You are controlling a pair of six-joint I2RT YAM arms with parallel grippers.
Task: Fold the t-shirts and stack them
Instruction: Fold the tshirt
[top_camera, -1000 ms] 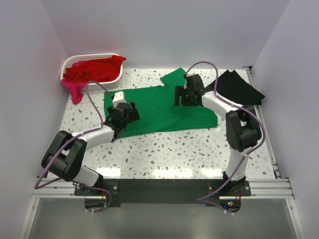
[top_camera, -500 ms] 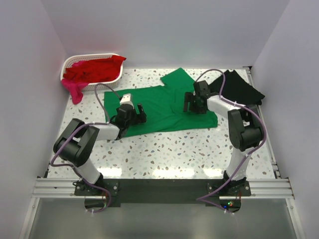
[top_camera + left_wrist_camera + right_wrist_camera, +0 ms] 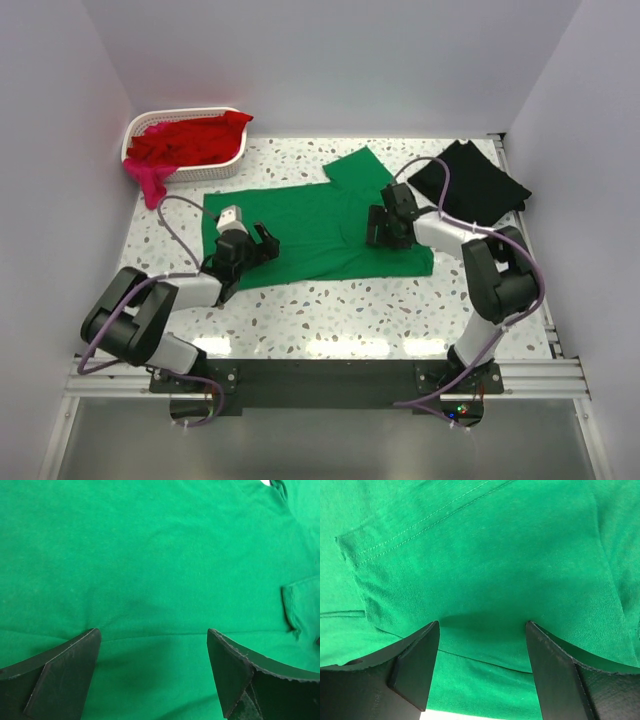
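Observation:
A bright green t-shirt (image 3: 315,225) lies spread on the speckled table, one sleeve pointing to the back. My left gripper (image 3: 252,243) hovers low over its near-left part, jaws wide open, nothing between its fingers (image 3: 67,667); green cloth (image 3: 155,570) fills that view. My right gripper (image 3: 385,228) stands open over the shirt's right part near a hem fold (image 3: 480,652), fingers (image 3: 417,662) apart over the cloth. A black t-shirt (image 3: 470,180) lies folded at the back right. Red shirts (image 3: 190,140) fill the basket, and a magenta-pink one (image 3: 150,182) hangs over its side.
The white lattice basket (image 3: 228,163) stands at the back left corner. White walls close in the table on three sides. The table's near strip (image 3: 330,320) shows bare speckled surface between the arm bases.
Both grippers have come toward the near side over the green shirt. The shirt lies flatter and more spread. The right jaws have narrowed a little.

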